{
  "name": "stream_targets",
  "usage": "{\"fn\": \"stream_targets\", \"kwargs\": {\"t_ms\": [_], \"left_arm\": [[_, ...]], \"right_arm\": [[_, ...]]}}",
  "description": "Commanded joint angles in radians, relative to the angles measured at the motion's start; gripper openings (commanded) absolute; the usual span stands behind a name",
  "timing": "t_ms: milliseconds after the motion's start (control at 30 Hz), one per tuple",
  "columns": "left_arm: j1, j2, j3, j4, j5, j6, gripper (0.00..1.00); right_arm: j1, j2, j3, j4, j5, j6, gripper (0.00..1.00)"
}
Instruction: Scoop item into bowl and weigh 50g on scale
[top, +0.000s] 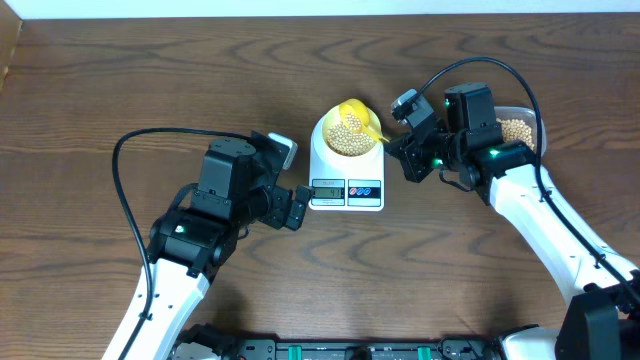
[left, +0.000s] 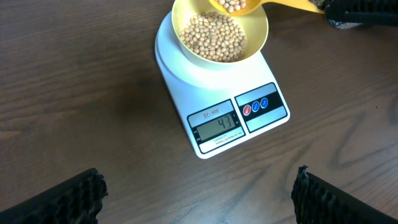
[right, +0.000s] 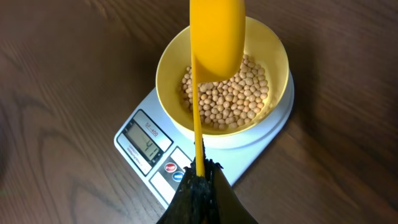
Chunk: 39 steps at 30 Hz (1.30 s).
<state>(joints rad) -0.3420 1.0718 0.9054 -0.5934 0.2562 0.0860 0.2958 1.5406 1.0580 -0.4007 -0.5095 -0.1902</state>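
Note:
A pale-yellow bowl (top: 346, 131) holding tan beans (left: 213, 36) sits on the white scale (top: 345, 190). The scale's display (left: 216, 127) is lit, its digits not clearly readable. My right gripper (right: 200, 177) is shut on the handle of a bright-yellow scoop (right: 216, 38), held tilted over the bowl; beans show in the scoop (left: 236, 5) in the left wrist view. My left gripper (left: 198, 193) is open and empty, just left of the scale's front edge, its fingers (top: 294, 206) close to the display end.
A clear plastic tub with more beans (top: 517, 130) stands at the right, behind the right arm. Cables loop over the wooden table (top: 120, 90) beside both arms.

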Motion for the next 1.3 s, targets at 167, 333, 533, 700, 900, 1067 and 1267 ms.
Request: {"fn": "stream_targets", "kwargs": {"t_ms": [167,333,533,700,900,1067,1267], "left_arm": [[0.005,0.000,0.000,0.005,-0.006,0.007,0.98],[0.005,0.000,0.000,0.005,-0.006,0.007,0.98],[0.005,0.000,0.000,0.005,-0.006,0.007,0.98],[0.005,0.000,0.000,0.005,-0.006,0.007,0.98],[0.005,0.000,0.000,0.005,-0.006,0.007,0.98],[0.005,0.000,0.000,0.005,-0.006,0.007,0.98],[0.005,0.000,0.000,0.005,-0.006,0.007,0.98]], "right_arm": [[0.006,0.004,0.006,0.005,-0.024,0.040,0.01],[0.005,0.004,0.006,0.015,-0.021,0.040,0.01],[0.005,0.004,0.006,0.016,-0.021,0.040,0.01],[0.005,0.004,0.006,0.016,-0.021,0.040,0.01],[0.005,0.004,0.006,0.009,0.008,-0.047,0.01],[0.006,0.004,0.006,0.002,0.098,-0.129,0.01],[0.006,0.004,0.006,-0.002,0.080,-0.110,0.01]]}}
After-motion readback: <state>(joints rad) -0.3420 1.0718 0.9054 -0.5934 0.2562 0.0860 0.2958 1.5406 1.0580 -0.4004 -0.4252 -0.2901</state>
